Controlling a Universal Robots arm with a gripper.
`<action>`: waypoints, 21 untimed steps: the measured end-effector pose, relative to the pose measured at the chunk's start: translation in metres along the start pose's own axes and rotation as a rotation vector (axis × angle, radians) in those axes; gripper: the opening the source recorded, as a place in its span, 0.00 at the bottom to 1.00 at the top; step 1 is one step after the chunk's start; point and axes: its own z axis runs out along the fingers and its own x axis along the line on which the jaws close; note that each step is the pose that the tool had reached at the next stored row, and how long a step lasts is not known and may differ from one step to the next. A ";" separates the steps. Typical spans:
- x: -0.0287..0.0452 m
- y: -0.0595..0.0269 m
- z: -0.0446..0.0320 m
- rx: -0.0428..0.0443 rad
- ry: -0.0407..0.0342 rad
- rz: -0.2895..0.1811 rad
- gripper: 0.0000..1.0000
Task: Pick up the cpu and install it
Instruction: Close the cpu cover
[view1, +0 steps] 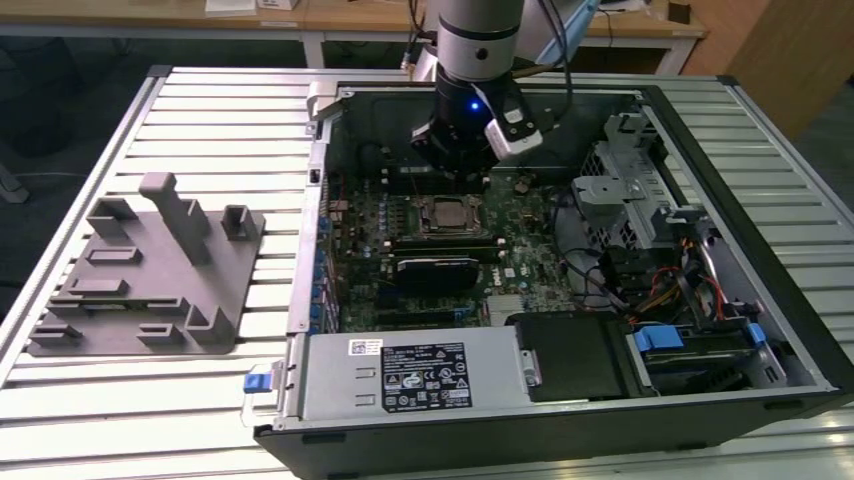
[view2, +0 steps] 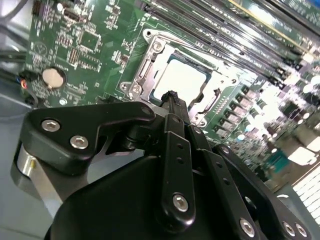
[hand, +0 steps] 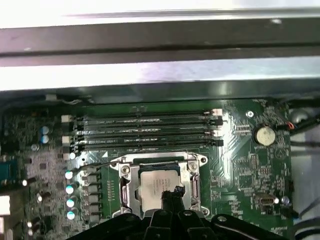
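The cpu (view1: 445, 212), a flat square chip with a silvery top, lies in the metal-framed socket (hand: 125, 187) of the green motherboard (view1: 527, 265) inside the open computer case. In both wrist views the cpu (view2: 182, 80) (hand: 156, 181) sits flat within the frame. My gripper (view1: 450, 172) hangs just above the socket. Its black fingertips (view2: 172, 97) meet at a point over the chip's rim, shut with nothing between them. The gripper (hand: 171, 193) overlaps one edge of the cpu.
A grey plastic fixture block (view1: 147, 270) stands on the slatted table at the exterior view's left. Inside the case are memory slots (hand: 145, 130), a coin battery (hand: 263, 134), a power supply (view1: 407, 375), and drive cages with cables (view1: 654, 240).
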 end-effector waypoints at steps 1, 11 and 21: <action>0.0000 0.0000 0.0001 -0.0003 0.0003 -0.019 0.11; 0.0000 -0.0005 0.0007 -0.0006 0.0005 -0.034 0.11; 0.0015 -0.0034 0.0041 -0.0006 0.0005 -0.034 0.11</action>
